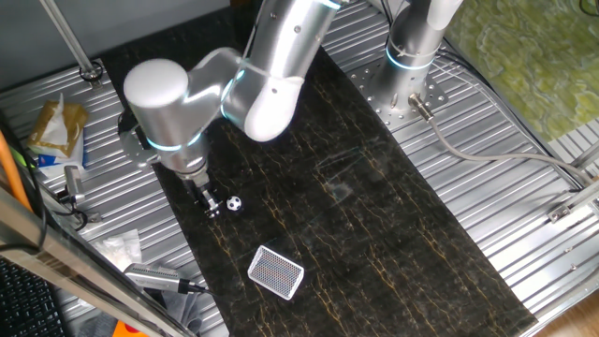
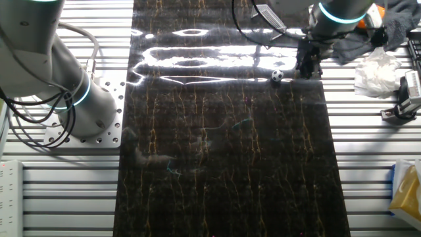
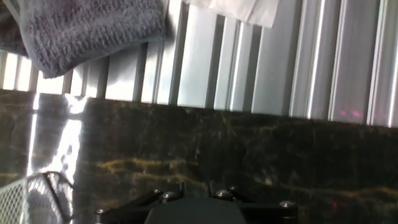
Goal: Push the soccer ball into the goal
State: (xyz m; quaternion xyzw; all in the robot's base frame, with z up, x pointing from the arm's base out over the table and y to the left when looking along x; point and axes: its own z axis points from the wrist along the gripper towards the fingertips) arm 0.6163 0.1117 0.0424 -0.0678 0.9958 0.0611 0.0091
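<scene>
Barely begun: soccer ball lay outside, well apart from the goal, just beside the gripper. Finger spacing narrow. Whole push remaining.

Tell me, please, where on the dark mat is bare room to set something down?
The long dark marble-patterned mat is bare between the second arm's silver base plate and the white-framed mesh goal. It is crowded at the corner where the gripper stands beside the tiny black-and-white soccer ball.
</scene>
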